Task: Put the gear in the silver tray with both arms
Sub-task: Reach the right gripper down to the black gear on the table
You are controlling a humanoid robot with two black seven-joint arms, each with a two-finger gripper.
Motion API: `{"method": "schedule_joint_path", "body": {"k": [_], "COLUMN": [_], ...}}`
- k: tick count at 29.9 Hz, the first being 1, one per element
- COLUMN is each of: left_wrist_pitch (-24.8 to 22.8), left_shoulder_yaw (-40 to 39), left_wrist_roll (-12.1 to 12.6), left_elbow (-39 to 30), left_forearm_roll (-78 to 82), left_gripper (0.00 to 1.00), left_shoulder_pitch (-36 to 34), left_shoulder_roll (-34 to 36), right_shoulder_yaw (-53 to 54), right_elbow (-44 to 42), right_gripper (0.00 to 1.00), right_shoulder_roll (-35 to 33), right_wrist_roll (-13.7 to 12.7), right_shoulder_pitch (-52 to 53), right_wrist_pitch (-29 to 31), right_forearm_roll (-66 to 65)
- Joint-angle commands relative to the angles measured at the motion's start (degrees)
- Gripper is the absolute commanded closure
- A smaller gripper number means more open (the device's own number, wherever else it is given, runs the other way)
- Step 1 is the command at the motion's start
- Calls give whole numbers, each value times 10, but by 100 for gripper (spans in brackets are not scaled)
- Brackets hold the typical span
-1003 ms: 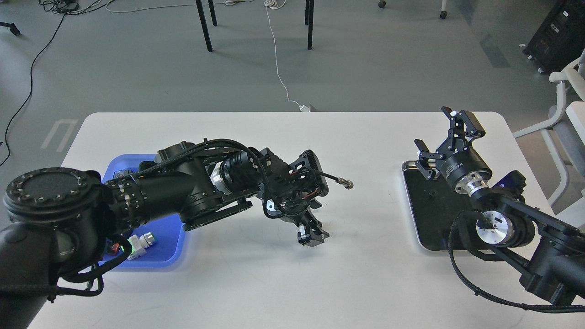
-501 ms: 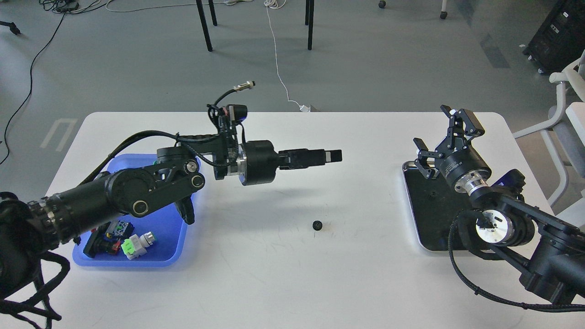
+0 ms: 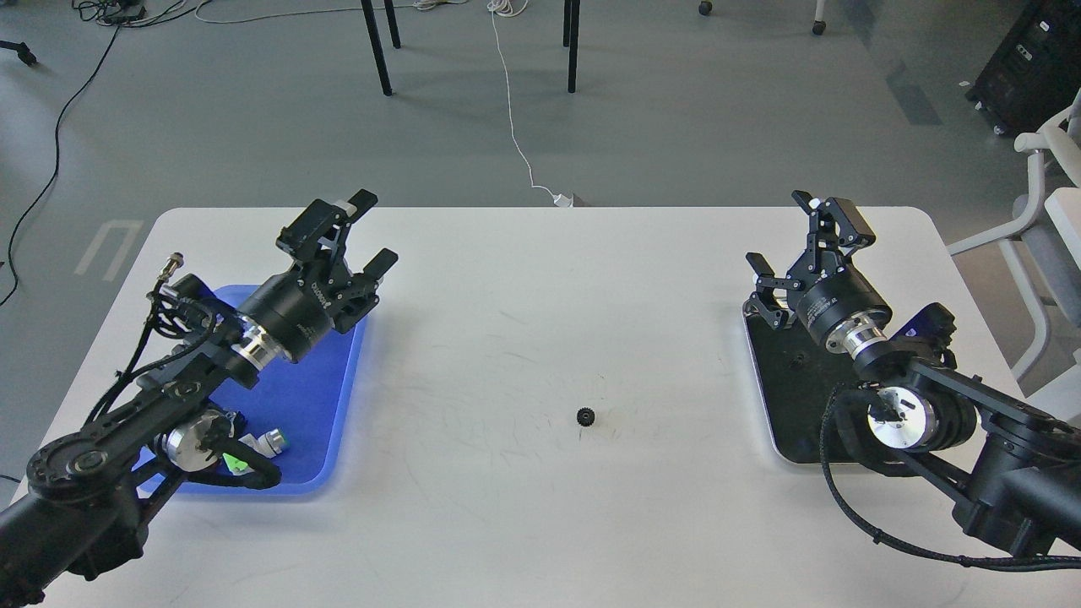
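Head view: the left claw (image 3: 359, 228) is spread wide, its two fingers well apart, holding nothing and touching nothing — it hangs above the far edge of the blue tray (image 3: 325, 397). The right claw (image 3: 798, 249) is likewise spread and empty, raised over the far left corner of the silver tray (image 3: 756, 371).

Much of the silver tray is covered by the right arm (image 3: 929, 422); only its left rim and part of its dark floor show, with a tiny dark speck on the floor that cannot be made out. The left arm (image 3: 169, 397) hides most of the blue tray's contents; a white and green part (image 3: 266, 443) peeks out near the front. Both arms are cut off at the lower corners.

The gear (image 3: 584, 416) — small, black, toothed — lies alone on the white counter (image 3: 540, 523), between the two trays, nearer the silver one, well apart from both claws and closer to me than either.
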Motion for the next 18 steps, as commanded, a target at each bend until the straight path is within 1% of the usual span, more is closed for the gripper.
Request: {"method": "schedule_joint_path", "body": {"k": [1,3,5,8,11,15,18], "left_wrist_pitch": [-6,-7,-10,-21,-25,-25,-25], "left_shoulder_yaw": [-63,-91,-102,-105,-104,-105,-106], "left_wrist_roll": [0,0,0,0,0,0,0], "left_elbow": [0,0,0,0,0,-2,-2], "left_forearm_roll": [-6,-6,-8,-15,-15,-15,-15], "left_gripper": [2,2,2,2,2,2,2], "left_shoulder_pitch": [43,60,69,77,77,76,77], "left_shoulder_roll": [0,0,0,0,1,2,2], "right_shoulder_yaw": [-30,-64,-107,-248,-374,-487,-547], "right_elbow": [11,18,20,19,22,36,48], "right_gripper": [1,1,1,1,1,1,1], "right_shoulder_roll": [-3,-5,-5,0,12,37,62], "right_wrist_roll": [0,0,0,0,0,0,0], "right_shoulder_pitch": [21,48,76,179,292,396,454], "right_wrist_pitch": [0,0,0,0,0,0,-1], "right_forearm_roll": [-135,-207,-249,-328,-368,-421,-510]}}
